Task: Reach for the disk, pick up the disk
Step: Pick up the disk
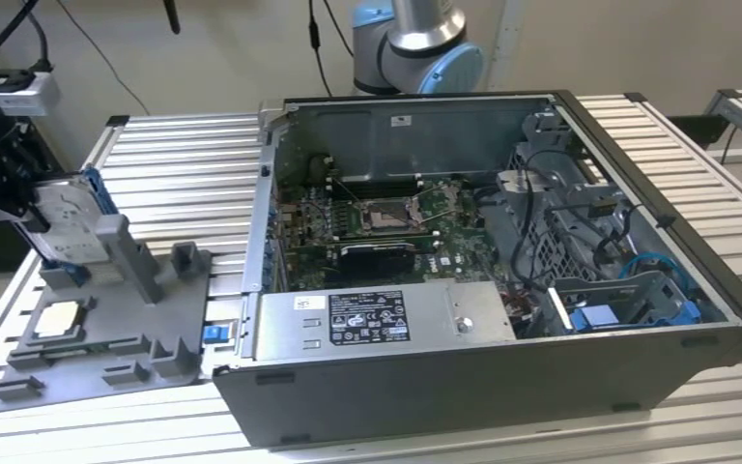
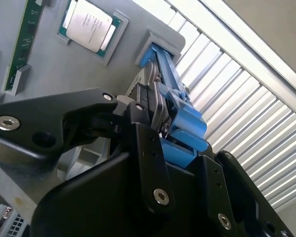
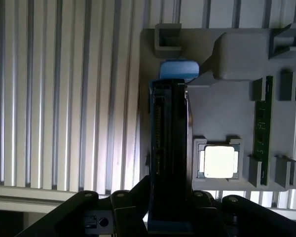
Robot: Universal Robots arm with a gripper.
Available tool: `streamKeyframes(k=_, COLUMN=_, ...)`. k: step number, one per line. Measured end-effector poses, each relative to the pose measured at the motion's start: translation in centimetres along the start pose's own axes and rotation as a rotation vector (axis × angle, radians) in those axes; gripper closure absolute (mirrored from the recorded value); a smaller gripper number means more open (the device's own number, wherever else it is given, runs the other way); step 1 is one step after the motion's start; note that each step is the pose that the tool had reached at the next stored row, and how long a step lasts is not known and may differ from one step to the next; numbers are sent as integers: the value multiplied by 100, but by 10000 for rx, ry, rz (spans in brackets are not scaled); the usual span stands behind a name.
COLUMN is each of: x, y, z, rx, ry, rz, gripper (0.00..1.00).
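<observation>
Two fingers point(image 2: 142, 112) of the gripper point(image 2: 160, 118) look pinched on the disk point(image 2: 187, 121), one per face; it stands edge-up in the grey holder point(image 2: 49, 64) beneath, so straddling's easy.

This looks like a robot lab or workshop. A big open computer box point(image 1: 474, 387) sits on a ribbed metal bench point(image 1: 178, 164). Behind the box stands a robot arm point(image 1: 416, 48). Beside the box lies a grey holder point(image 1: 152, 319) with computer parts.

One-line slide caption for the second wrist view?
Hand straddling the blue-framed disk standing on edge in the grey holder, chip nearby.
</observation>
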State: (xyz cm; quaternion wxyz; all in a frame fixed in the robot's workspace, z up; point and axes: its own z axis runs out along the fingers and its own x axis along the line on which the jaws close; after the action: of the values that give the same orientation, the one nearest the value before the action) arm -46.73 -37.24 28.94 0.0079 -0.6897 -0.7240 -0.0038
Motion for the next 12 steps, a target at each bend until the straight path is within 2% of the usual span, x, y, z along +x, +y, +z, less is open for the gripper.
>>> streamKeyframes(k=6, x=0, y=-3, z=-171, rx=-76, ry=-3, rz=4, gripper=100)
streamKeyframes(k=12, x=2, y=-4, z=-381, rx=-107, ry=-6, rz=41, gripper=100)
